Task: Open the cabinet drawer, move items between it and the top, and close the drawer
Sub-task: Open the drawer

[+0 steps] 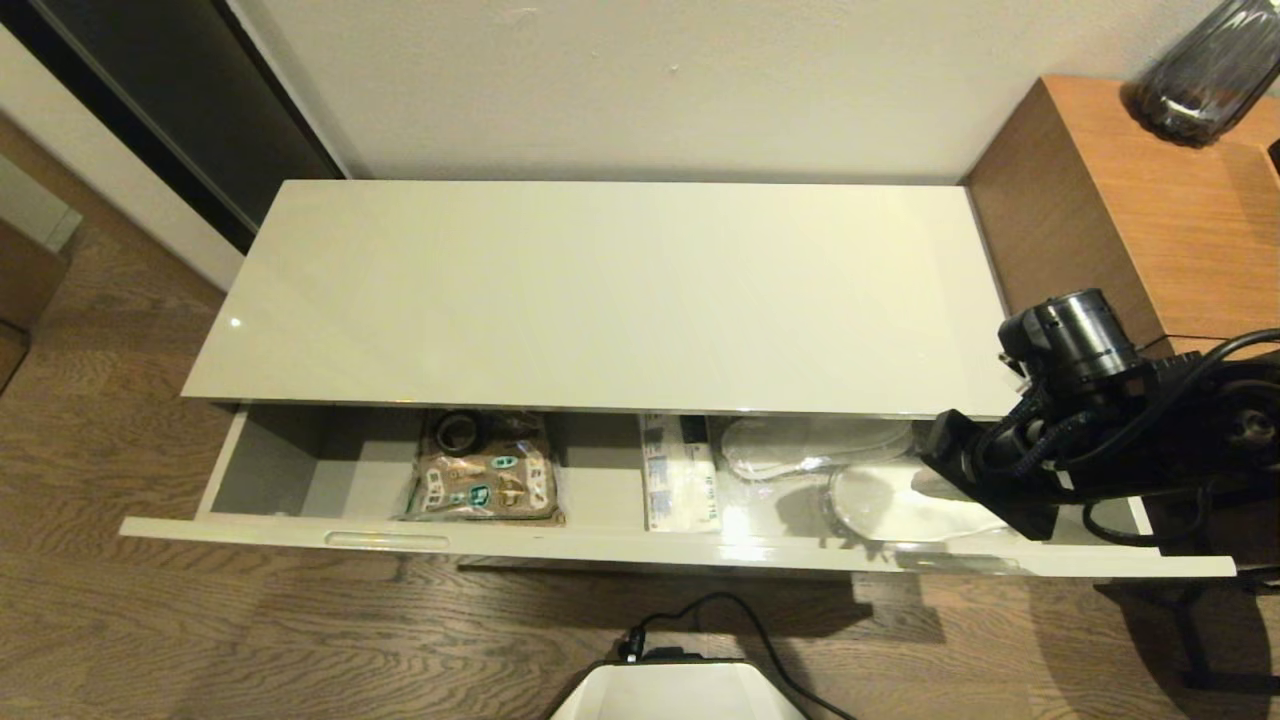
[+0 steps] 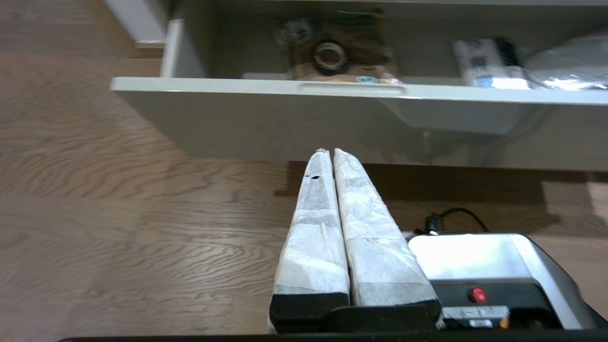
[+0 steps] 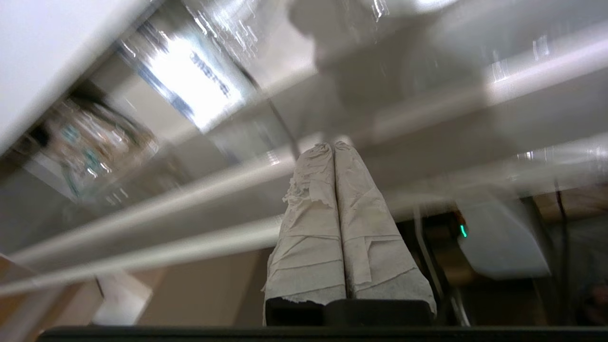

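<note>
**Drawer pulled out, all items inside, both grippers closed and empty**

Drawer (image 1: 640,545) of the low cabinet is seen pulled out toward the robot, its glossy front edge running across the head view below the top (image 1: 600,290), on which nothing is seen lying. Inside the drawer, toward its left half, a brown patterned pouch (image 1: 487,487) is laid flat, and the black tape roll (image 1: 458,432) is set on the pouch's far end. Near the middle, the tissue pack (image 1: 680,472) with blue print is placed lengthwise, well apart from the pouch. Just to its right, the wrapped slippers (image 1: 850,470) are spread over the right part of the drawer floor.

The right gripper (image 3: 334,145) is held at the drawer's right end, inside its front edge over the right slipper; its paper-wrapped fingers (image 3: 361,223) are pressed together and nothing is gripped between them. Whether the drawer is touched cannot be told.

The left gripper (image 2: 328,151) is held high in front of the drawer, above the wooden floor (image 2: 118,213), with fingers likewise pressed together and nothing held. A wooden side table (image 1: 1130,210) is stood against the cabinet's right end.
</note>
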Tool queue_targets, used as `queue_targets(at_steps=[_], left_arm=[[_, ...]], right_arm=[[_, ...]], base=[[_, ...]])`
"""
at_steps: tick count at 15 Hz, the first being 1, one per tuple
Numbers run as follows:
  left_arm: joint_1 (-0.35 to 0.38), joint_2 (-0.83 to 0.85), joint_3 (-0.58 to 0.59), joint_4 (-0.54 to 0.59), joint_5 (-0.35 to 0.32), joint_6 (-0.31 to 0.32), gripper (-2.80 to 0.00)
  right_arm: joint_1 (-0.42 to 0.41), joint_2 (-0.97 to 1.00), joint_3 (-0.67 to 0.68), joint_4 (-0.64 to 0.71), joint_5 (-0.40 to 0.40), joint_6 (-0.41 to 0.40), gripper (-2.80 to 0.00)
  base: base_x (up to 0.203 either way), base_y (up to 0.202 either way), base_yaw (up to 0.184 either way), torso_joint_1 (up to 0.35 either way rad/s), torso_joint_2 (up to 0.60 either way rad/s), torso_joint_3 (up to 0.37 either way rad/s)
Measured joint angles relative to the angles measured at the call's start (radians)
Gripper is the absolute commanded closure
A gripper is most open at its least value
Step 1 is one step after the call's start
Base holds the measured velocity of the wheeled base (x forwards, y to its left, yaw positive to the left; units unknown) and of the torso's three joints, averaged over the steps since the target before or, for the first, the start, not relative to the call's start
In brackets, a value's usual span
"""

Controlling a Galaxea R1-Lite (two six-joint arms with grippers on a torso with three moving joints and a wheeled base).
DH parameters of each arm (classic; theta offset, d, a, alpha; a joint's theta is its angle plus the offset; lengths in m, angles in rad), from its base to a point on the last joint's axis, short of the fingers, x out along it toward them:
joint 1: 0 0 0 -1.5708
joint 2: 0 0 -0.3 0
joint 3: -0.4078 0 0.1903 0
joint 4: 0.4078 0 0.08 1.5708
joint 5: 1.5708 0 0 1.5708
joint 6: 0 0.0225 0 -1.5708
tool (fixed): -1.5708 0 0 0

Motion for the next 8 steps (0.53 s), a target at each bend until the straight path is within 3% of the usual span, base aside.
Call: queue_targets(at_steps=[8], left_arm=[[0.000,0.000,0.000,0.000,0.000,0.000,0.00]], right_arm=[[-0.064,0.082,0.019,-0.003,-0.003,0.000,0.00]], base=[[0.000,0.000,0.000,0.000,0.00,0.001]])
